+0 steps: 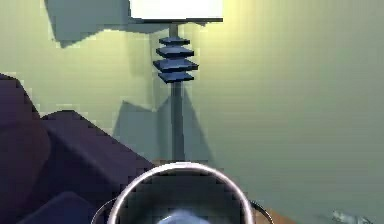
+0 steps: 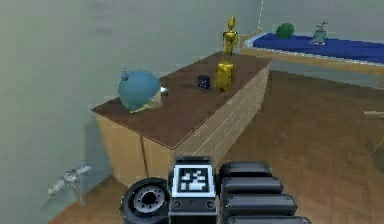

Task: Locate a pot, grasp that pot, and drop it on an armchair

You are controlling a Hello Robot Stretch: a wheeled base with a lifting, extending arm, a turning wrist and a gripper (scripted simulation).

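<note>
Forward view: round, shiny metal-rimmed pot (image 1: 180, 198); cannot tell whether end effector (image 2: 148, 200) holds anything

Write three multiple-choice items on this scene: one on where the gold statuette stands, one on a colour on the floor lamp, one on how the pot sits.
1. Where does the gold statuette stand?
A. on the wooden cabinet
B. on the floor
C. on a windowsill

2. What colour are the stacked discs on the pole of the floor lamp?
A. red
B. blue
C. orange

3. How does the pot sit?
A. on its side
B. upside down
C. upright, mouth up

Key:
1 A: in the arm side view its base rests on the cabinet's top.
2 B: in the forward view the discs are plainly blue.
3 C: the forward view looks down into its round rim.
</note>
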